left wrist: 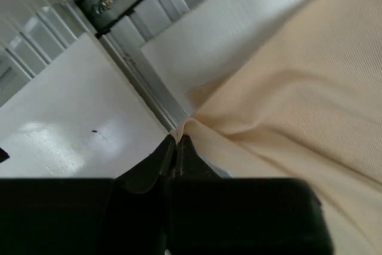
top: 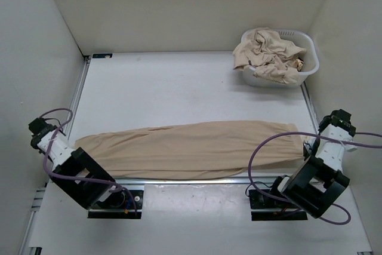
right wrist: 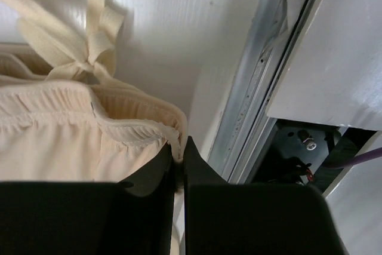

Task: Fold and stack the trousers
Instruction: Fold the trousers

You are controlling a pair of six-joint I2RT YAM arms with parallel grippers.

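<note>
A: What is gripped?
B: The left gripper (left wrist: 175, 147) is closed on a leg-end corner of the trousers (left wrist: 286, 88); the right gripper (right wrist: 179, 150) is clamped on the waistband corner.
A: And where are they laid?
B: They are spread flat across the lower middle of the top view. Both ends should be released evenly, so the fold is kept straight.

The left arm (top: 80, 174) and right arm (top: 316, 180) are built from black blocks with white parts on top. Purple cables (top: 250, 158) are looped around them. The left pincer (left wrist: 175, 141) and right pincer (right wrist: 180, 146) are made of black fingers.
</note>
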